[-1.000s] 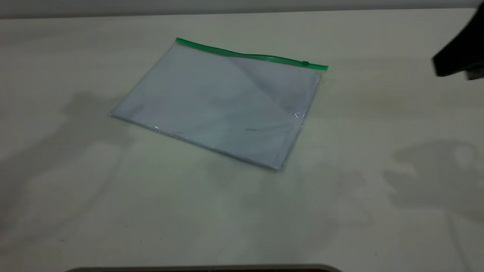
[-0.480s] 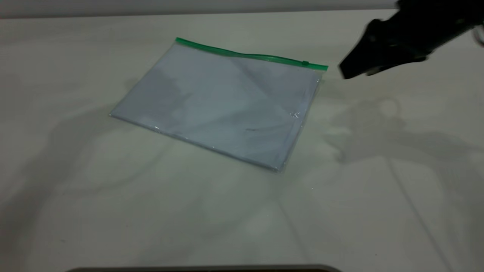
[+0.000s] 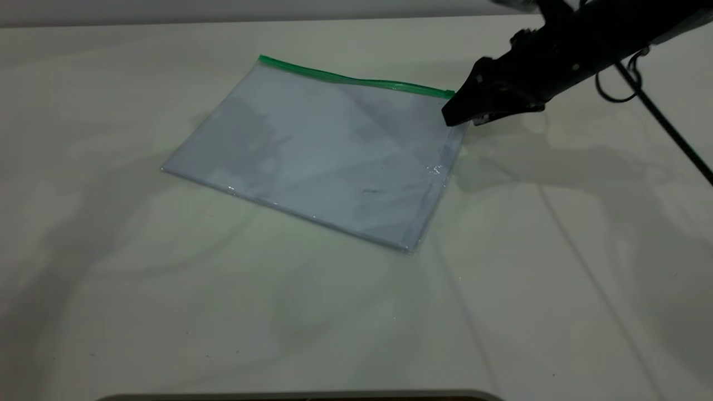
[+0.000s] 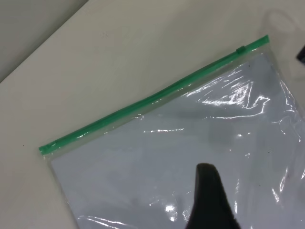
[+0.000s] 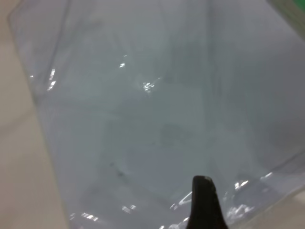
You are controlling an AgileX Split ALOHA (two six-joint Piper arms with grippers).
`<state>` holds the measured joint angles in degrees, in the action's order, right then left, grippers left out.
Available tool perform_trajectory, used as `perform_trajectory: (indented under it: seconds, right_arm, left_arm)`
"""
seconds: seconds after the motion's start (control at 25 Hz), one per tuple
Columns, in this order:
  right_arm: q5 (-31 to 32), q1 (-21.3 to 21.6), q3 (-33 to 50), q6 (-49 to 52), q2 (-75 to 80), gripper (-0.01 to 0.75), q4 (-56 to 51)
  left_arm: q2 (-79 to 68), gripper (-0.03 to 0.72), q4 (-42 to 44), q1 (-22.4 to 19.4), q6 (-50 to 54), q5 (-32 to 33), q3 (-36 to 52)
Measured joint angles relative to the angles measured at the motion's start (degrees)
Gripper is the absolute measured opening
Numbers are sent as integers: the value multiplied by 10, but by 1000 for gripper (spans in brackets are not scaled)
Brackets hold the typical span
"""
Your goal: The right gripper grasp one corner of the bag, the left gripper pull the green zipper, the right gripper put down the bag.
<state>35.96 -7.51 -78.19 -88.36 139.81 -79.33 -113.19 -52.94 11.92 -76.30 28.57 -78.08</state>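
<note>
Right gripper (image 3: 454,116) over the bag (image 3: 328,156) corner by the green zipper (image 3: 356,81) — finger gap not discernible — table (image 3: 167,312) beneath

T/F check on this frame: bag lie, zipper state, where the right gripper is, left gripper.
1. The bag lies flat on the table. True.
2. The right gripper is at the bag's corner by the green zipper. True.
3. The bag's corner is lifted clear off the table. False: it lies flat.
4. The left gripper grips the zipper's slider. False: it is high above the table, away from the slider.
</note>
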Motion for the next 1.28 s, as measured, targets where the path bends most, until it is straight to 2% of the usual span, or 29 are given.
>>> perform_trajectory:
  seconds: [0.28, 0.68, 1.04, 1.28]
  right_arm:
    - [2, 2, -47, -2, 40, 558, -2]
    - [5, 41, -54, -7, 57, 558, -20]
    - [78, 41, -55, -62, 90, 558, -115]
    - [83, 35, -55, -89, 92, 558, -155]
  left_arm:
    - [0, 550, 1, 0, 0, 0, 0]
    - [0, 550, 1, 0, 0, -1, 0]
    - [0, 550, 1, 0, -1, -2, 0]
    - [0, 550, 1, 0, -1, -2, 0]
